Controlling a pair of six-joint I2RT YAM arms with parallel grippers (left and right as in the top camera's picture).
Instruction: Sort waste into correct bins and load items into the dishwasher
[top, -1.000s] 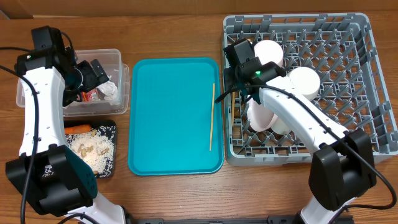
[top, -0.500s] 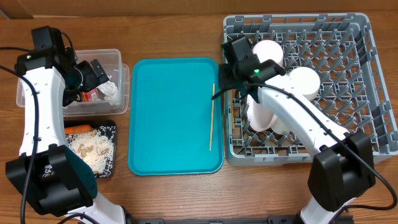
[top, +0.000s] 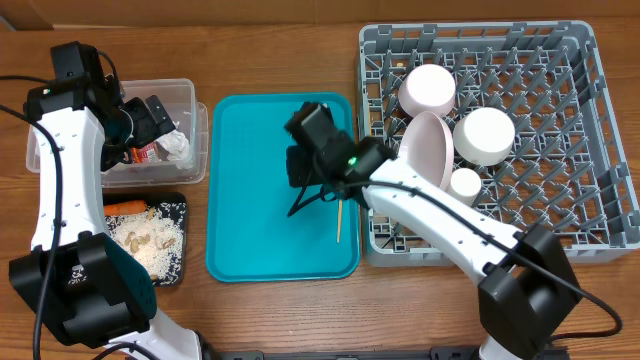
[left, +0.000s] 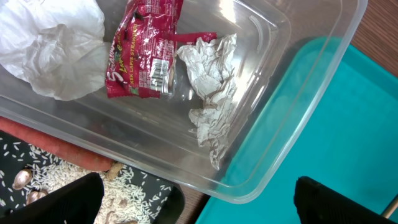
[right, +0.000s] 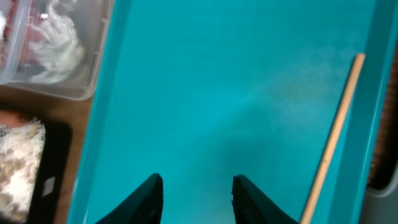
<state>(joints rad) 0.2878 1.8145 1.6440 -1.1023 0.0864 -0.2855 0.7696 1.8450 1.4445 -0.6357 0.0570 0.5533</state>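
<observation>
Overhead, the right arm (top: 430, 205) covered the upper length of the chopstick (top: 339, 225) and the lower part of the plate (top: 428, 145). The left gripper (top: 158, 118) hid part of the clear tub (top: 190, 95). In the left wrist view its fingertips (left: 68, 199) were cut off by the bottom edge. The wrapper (left: 142, 56) print was partly readable, and the carrot (left: 62, 149) showed only as a strip past the tub wall. In the right wrist view the chopstick ran off the bottom edge.
</observation>
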